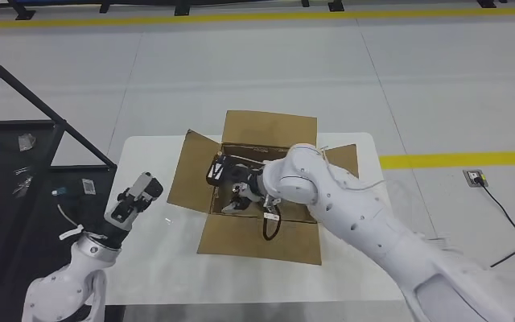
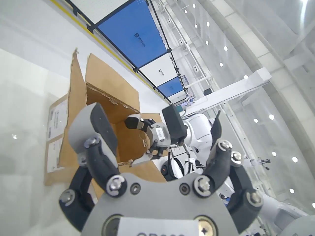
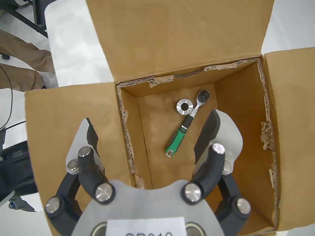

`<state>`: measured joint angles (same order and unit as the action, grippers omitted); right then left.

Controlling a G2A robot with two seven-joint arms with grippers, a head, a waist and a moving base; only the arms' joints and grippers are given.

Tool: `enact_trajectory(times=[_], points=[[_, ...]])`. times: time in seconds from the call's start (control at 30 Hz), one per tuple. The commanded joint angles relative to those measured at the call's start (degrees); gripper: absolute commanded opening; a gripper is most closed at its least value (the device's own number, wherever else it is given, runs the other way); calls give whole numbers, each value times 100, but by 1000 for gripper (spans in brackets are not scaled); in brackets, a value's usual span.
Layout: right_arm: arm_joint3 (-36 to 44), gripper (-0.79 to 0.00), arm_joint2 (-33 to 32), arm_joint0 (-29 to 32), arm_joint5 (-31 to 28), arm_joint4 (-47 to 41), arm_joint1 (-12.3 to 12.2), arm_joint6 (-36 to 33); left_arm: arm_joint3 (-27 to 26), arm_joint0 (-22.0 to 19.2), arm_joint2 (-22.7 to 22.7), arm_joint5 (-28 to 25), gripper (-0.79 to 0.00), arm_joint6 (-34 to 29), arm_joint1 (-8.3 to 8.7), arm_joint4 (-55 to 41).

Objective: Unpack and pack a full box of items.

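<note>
Down on the floor of the box (image 3: 172, 37), the green-handled ratchet (image 3: 183, 130) lies beneath the right gripper (image 3: 152, 124), whose fingers are spread wide, its long axis oblique to their closing line (head just beside a metal ring (image 3: 184, 107)). Cardboard walls stand close on either side; the left gripper (image 1: 143, 191), equally wide, hangs well apart over the table (image 1: 153, 241)

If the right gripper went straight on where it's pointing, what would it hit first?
The right gripper would likely meet the wrench on the box floor, or bare floor beside it; depth unclear.
</note>
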<state>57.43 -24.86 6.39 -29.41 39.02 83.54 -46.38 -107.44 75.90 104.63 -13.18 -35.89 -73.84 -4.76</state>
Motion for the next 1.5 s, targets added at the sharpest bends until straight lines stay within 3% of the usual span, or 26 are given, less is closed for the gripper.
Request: enact_trajectory(times=[0.0,0.1,0.3,0.53,0.7,1.0,1.23,1.47], points=[[-703,0,229,-163,-103,41,263,242,34,57,39,81,0,39,9,-147],[-1559,0,446,-285,-345,54,610,712,64,116,62,118,0,136,24,-164],[-2751,0,769,-342,-204,301,1249,1312,99,92,123,315,0,316,58,-277],[-3599,0,928,-344,432,480,1869,1427,236,-3,-39,720,0,631,95,227],[-4054,0,959,-405,514,581,2165,1421,293,-61,-185,845,0,683,119,402],[-4084,0,963,-409,511,594,2181,1409,316,-37,-186,893,0,700,123,408],[-4084,0,963,-409,511,594,2181,1409,379,-51,-138,1017,0,1038,171,955],[-4132,0,988,-246,635,819,2125,1738,563,-237,-353,1008,0,595,232,1216]])
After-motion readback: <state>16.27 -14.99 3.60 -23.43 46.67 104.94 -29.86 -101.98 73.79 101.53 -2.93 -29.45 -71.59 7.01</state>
